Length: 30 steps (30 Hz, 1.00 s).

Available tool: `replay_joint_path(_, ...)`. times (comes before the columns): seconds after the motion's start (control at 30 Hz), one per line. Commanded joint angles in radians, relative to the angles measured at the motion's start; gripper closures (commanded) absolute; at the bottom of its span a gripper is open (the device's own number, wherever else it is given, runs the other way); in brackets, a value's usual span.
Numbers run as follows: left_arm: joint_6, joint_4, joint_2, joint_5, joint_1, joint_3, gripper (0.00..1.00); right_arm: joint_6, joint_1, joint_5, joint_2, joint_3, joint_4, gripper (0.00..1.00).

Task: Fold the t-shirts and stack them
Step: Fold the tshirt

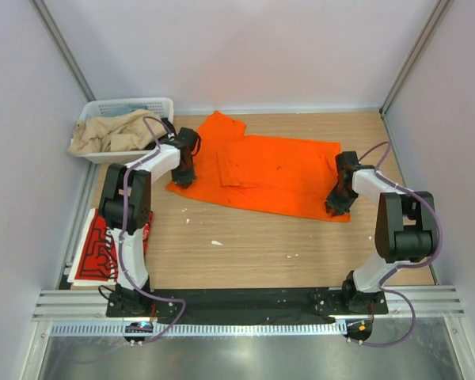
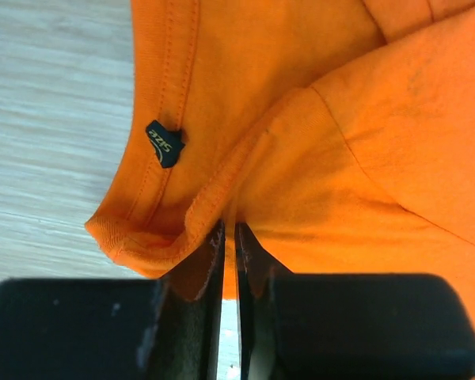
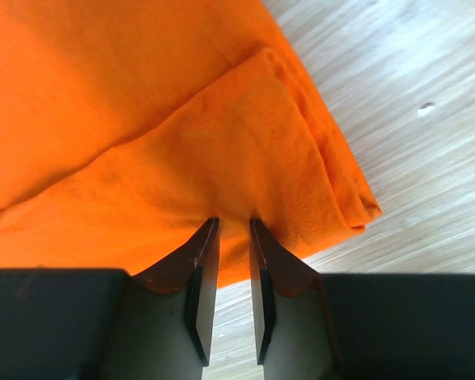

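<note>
The orange t-shirt (image 1: 277,170) lies partly folded across the far middle of the wooden table. My left gripper (image 1: 184,178) is at its near-left edge, jaws shut on a fold of the orange cloth (image 2: 340,158) by the collar, close to the black size tag (image 2: 164,142). My right gripper (image 1: 335,207) is at the shirt's near-right corner. Its jaws stand a narrow gap apart at the hem of the orange cloth (image 3: 142,119), not yet closed on it. The red t-shirt with white lettering (image 1: 103,245) lies flat at the table's left edge, beside the left arm.
A white slatted basket (image 1: 154,105) at the far left corner holds crumpled beige cloth (image 1: 111,134). Grey walls close in the table on three sides. Bare wood (image 1: 261,245) runs between the orange shirt and the arm bases.
</note>
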Motion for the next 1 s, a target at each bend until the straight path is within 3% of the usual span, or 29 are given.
replay_joint_path(0.0, -0.061, -0.054, -0.043, 0.023, -0.001, -0.158, 0.90, 0.014, -0.056, 0.157, 0.008, -0.085, -0.042, 0.71)
replay_joint_path(0.3, -0.167, -0.020, -0.348, 0.127, -0.110, -0.509, 0.89, -0.010, -0.171, 0.164, -0.162, -0.180, -0.121, 0.65)
replay_joint_path(0.37, -0.191, -0.032, -0.472, 0.156, -0.148, -0.552, 0.83, -0.074, -0.162, 0.146, -0.222, -0.146, -0.144, 0.62)
replay_joint_path(0.43, -0.238, -0.077, -0.602, 0.155, -0.196, -0.560, 0.64, -0.109, -0.134, 0.132, -0.304, -0.102, -0.154, 0.56)
replay_joint_path(0.53, -0.276, -0.153, -0.759, 0.121, -0.210, -0.522, 0.48, -0.153, -0.013, 0.063, -0.375, -0.022, -0.160, 0.47)
replay_joint_path(0.7, -0.287, -0.271, -0.934, 0.001, -0.191, -0.430, 0.47, -0.159, 0.348, -0.102, -0.372, 0.053, -0.044, 0.29)
replay_joint_path(0.87, -0.362, -0.201, -1.094, 0.150, -0.072, -0.534, 0.50, -0.187, 0.620, -0.137, -0.256, 0.091, 0.142, 0.28)
replay_joint_path(0.97, -0.379, -0.147, -1.134, 0.224, 0.025, -0.626, 0.50, -0.273, 0.783, -0.057, -0.132, 0.173, 0.181, 0.36)
